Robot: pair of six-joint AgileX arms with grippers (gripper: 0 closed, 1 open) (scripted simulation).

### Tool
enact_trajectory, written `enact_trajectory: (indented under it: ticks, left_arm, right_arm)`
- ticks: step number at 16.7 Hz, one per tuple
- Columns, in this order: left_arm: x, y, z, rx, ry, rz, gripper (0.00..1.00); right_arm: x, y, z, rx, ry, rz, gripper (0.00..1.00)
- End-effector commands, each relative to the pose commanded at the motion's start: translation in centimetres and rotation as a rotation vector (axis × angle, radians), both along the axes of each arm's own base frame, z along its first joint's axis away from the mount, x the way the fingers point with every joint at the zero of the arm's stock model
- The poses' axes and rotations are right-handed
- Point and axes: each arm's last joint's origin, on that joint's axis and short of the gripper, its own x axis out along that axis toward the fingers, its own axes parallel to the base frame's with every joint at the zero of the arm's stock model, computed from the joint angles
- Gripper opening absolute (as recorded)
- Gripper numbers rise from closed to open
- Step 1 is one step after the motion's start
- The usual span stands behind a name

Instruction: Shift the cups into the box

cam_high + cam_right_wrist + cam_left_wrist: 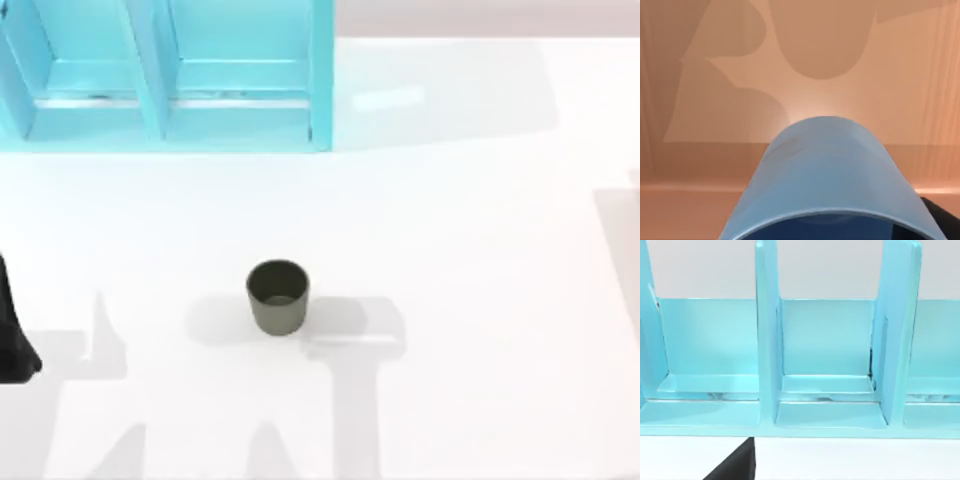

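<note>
The olive cup [277,296] stands mid-counter, light, stiff, best pinched at the rim. The blue cup [827,182] sits close under the right wrist; fingers' state, cannot tell.

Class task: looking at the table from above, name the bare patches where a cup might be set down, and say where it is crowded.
Bare table lies right of the olive-grey cup, and between that cup and the turquoise box behind it. The box's compartments look empty. Tightest is the near left edge, where the left arm sits. The blue cup sits close before the right wrist camera.
</note>
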Motion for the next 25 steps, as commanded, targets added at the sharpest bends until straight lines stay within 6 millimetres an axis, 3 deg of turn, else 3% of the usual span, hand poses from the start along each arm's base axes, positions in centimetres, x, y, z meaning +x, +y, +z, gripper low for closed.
enact_trajectory:
  ticks: [10, 20, 23, 25]
  left_arm:
    - [0.0, 0.0, 0.0, 0.0, 0.0, 0.0, 1.0]
    - [0.0, 0.0, 0.0, 0.0, 0.0, 0.0, 1.0]
    - [0.0, 0.0, 0.0, 0.0, 0.0, 0.0, 1.0]
    - [0.0, 0.0, 0.0, 0.0, 0.0, 0.0, 1.0]
  right_arm:
    - [0.0, 0.0, 0.0, 0.0, 0.0, 0.0, 0.98]
    - [0.0, 0.0, 0.1, 0.0, 0.0, -0.001, 1.0]
    - [0.2, -0.3, 1.7, 0.002, 0.003, 0.001, 1.0]
    - [0.4, -0.5, 4.1, 0.006, 0.006, 0.001, 1.0]
